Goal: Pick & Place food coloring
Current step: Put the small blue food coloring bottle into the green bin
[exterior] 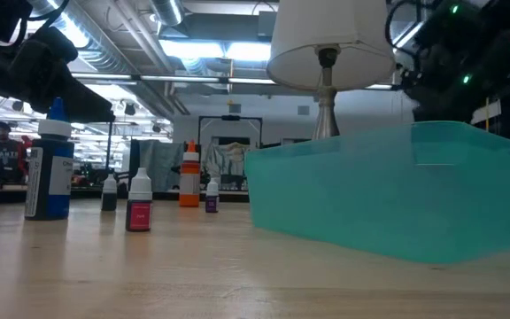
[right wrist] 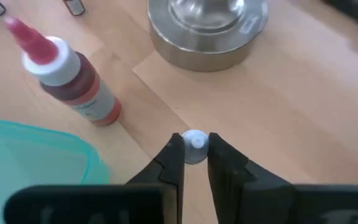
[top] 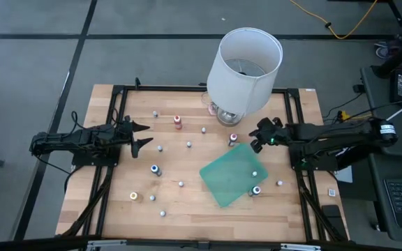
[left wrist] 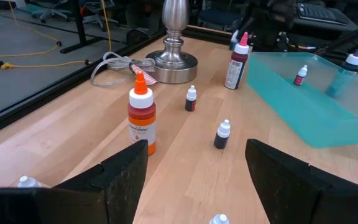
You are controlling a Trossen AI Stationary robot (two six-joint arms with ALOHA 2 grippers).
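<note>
The food coloring is a scatter of small bottles standing on the wooden table: an orange one (top: pixel 178 123), a blue-capped one (top: pixel 155 170), a yellow one (top: pixel 135 196), a red-topped one (right wrist: pixel 73 81) and several tiny white-capped ones. One tiny bottle (top: pixel 255 172) stands in the teal tray (top: pixel 232 174). My right gripper (right wrist: pixel 196 152) is beside the lamp base (right wrist: pixel 204 31), shut on a tiny white-capped bottle (right wrist: pixel 196 143). My left gripper (left wrist: pixel 197 186) is open over the table's left part, touching nothing. My right gripper pinches the tiny bottle by its white cap (right wrist: pixel 196 142) between the two fingertips (right wrist: pixel 174 155). The fingers come steeply from above, slanting from the table's right. The bottle is upright. I cannot tell whether its base rests on the table, since the cap and fingers hide it.
The lamp with its big white shade (top: pixel 246 66) stands at the far edge, close to my right gripper. The red-topped bottle (top: pixel 233 139) stands just left of the tray's far corner. A blue-topped bottle (top: pixel 257 189) is at the tray's near edge. Open wood lies near the front edge (top: pixel 208 216).
</note>
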